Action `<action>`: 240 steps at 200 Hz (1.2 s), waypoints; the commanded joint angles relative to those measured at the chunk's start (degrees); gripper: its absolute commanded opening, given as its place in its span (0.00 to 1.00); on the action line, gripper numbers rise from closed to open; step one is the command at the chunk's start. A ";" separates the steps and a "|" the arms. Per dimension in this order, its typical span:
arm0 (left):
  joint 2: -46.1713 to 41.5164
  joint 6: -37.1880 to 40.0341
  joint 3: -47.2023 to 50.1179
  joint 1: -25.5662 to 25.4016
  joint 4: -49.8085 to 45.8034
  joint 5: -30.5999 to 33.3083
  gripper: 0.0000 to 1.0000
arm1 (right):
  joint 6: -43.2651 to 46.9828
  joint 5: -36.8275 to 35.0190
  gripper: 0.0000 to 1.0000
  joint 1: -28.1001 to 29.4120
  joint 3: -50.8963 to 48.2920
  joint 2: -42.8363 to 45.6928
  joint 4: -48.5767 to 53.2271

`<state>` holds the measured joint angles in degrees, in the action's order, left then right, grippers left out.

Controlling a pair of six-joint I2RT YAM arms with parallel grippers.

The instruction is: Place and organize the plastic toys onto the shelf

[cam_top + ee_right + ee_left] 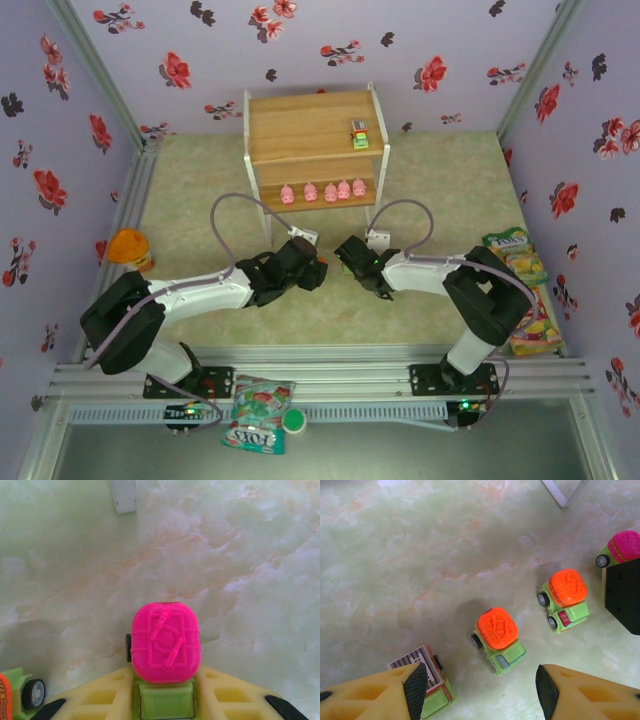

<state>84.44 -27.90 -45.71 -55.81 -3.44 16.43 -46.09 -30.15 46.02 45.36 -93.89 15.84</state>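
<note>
Where right jaws pinch it, the pink-topped car (165, 642) looks embossed, rounded-square.

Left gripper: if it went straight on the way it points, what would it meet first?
Probably the nearer orange-topped car, which sits just ahead, between the fingers of the open left gripper. The grey-topped car beside one finger might get brushed too; depth is unclear.
</note>
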 commanded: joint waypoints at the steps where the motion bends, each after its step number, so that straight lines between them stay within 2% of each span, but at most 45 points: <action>1: 0.72 1.29 -1.76 0.53 0.36 0.10 0.64 | 0.82 -2.97 0.29 0.76 0.16 3.77 3.20; 73: 0.75 1.02 -1.84 0.53 0.45 0.02 0.64 | 0.38 -4.56 0.29 4.85 1.80 14.39 12.11; 120: 0.90 1.02 -1.92 0.53 0.41 0.00 0.64 | 1.16 -6.43 0.29 8.30 6.91 20.38 19.25; 195: 1.20 1.01 -2.07 0.52 0.45 -0.01 0.64 | 5.12 -9.72 0.28 14.73 20.31 22.97 26.40; 240: 0.99 1.09 -2.04 0.48 0.37 0.00 0.64 | 10.29 -9.88 0.28 15.07 29.38 21.54 27.31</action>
<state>85.23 -27.90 -46.15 -55.79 -3.42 16.43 -40.10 -37.54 60.80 69.43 -71.99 40.77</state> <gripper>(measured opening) 0.636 0.283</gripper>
